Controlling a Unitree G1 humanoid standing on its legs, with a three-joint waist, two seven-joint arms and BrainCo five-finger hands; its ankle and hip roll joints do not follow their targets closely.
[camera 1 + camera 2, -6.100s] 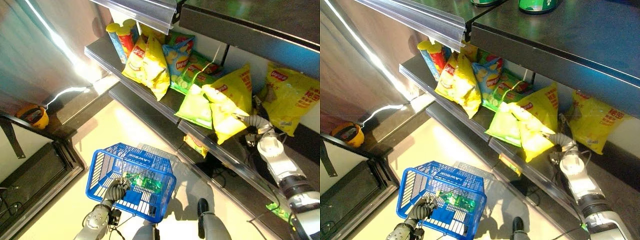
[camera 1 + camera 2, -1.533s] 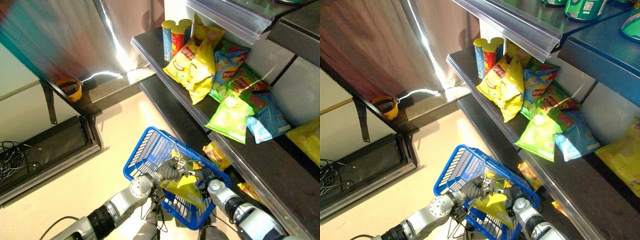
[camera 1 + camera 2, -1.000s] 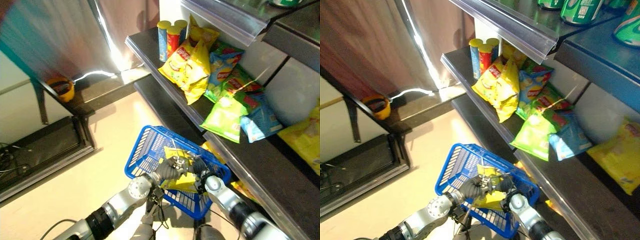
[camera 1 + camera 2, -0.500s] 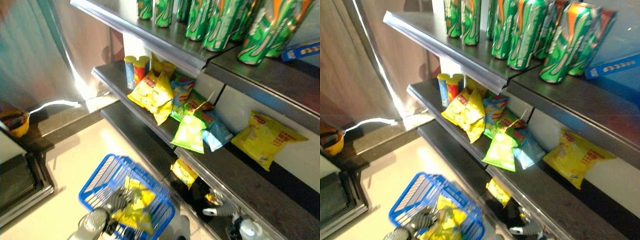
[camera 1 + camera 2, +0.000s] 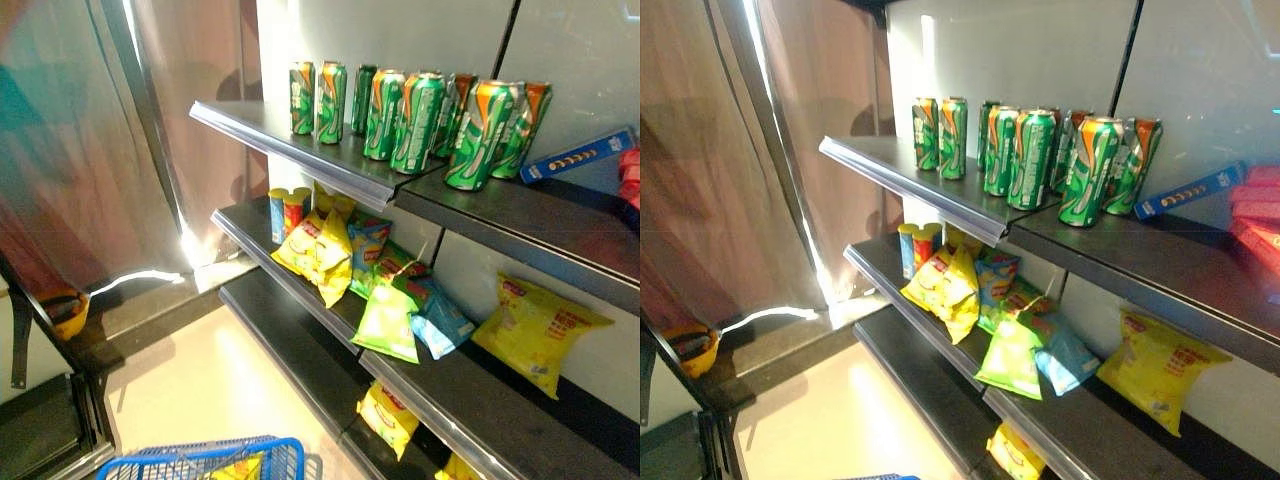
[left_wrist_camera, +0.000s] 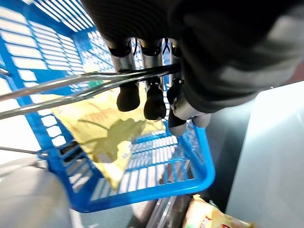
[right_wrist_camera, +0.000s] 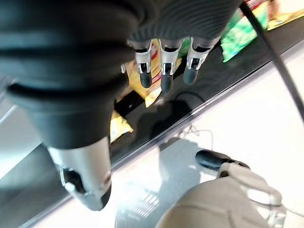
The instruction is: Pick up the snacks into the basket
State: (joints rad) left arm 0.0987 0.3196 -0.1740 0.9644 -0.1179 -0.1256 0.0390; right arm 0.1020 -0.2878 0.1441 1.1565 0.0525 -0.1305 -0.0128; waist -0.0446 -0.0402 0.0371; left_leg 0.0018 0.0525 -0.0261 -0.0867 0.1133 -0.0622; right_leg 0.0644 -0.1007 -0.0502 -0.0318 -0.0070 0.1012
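Note:
The blue basket (image 6: 142, 190) hangs from its wire handle (image 6: 61, 83), and my left hand (image 6: 147, 97) has its fingers curled round that handle. A yellow chip bag (image 6: 104, 128) lies inside the basket. The basket's rim (image 5: 200, 455) also peeks in at the lower edge of the left eye view. My right hand (image 7: 164, 71) hangs open and holds nothing, near the lowest shelf, where a yellow bag (image 7: 118, 126) lies. On the middle shelf are a yellow bag (image 5: 318, 250), a green bag (image 5: 385, 322), a blue bag (image 5: 440, 322) and another yellow bag (image 5: 535, 325).
Green cans (image 5: 420, 115) and a blue box (image 5: 580, 155) stand on the top shelf. Two chip canisters (image 5: 285, 212) stand at the middle shelf's left end. A yellow bag (image 5: 388, 415) lies on the lowest shelf. A curtain (image 5: 70, 150) hangs at the left.
The camera has swung up from the basket to the shelves. The yellow bag my right hand brought over the basket now lies in it, and that hand has drawn away.

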